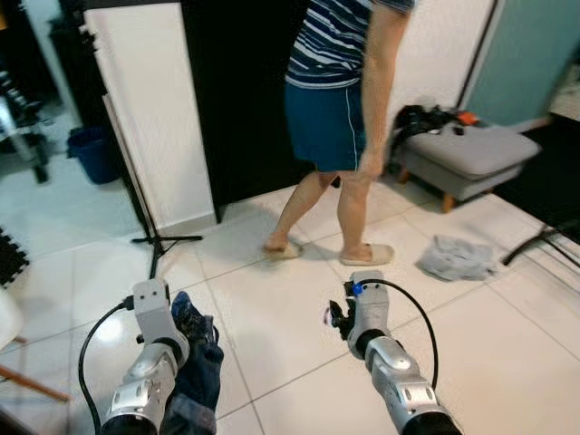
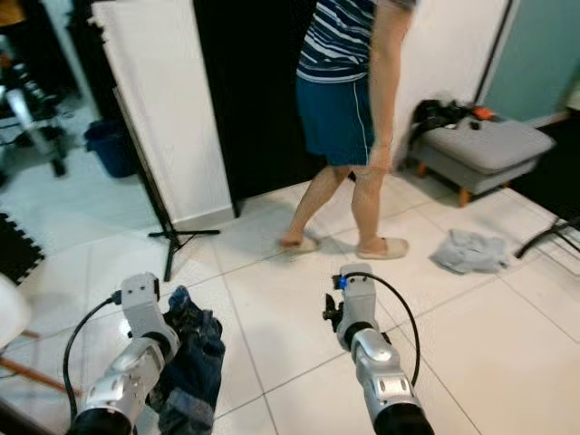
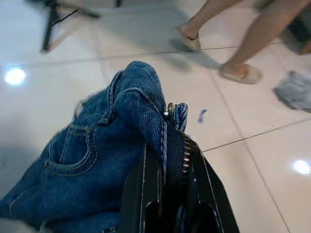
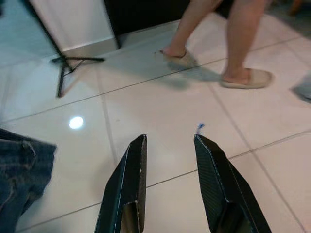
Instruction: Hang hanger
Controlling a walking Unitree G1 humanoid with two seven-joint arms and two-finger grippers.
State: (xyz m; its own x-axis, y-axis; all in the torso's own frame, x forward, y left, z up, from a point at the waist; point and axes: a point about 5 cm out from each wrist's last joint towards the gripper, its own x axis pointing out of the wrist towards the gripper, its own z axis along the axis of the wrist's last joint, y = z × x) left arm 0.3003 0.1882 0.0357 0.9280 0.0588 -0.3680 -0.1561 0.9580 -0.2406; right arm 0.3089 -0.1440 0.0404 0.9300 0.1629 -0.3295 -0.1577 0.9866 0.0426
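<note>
I see dark blue denim jeans (image 3: 97, 160) with tan stitching pinched between the black fingers of my left gripper (image 3: 167, 194). My right gripper (image 4: 170, 184) is black too, on a silver arm with a black cable. The floor (image 1: 272, 308) is glossy white tile. Far ahead, a person (image 1: 340, 82) wears a navy-and-white striped shirt, blue shorts and beige slippers. On the right sits a grey ottoman (image 1: 471, 154), with a pale grey-blue cloth (image 1: 456, 258) on the tiles.
</note>
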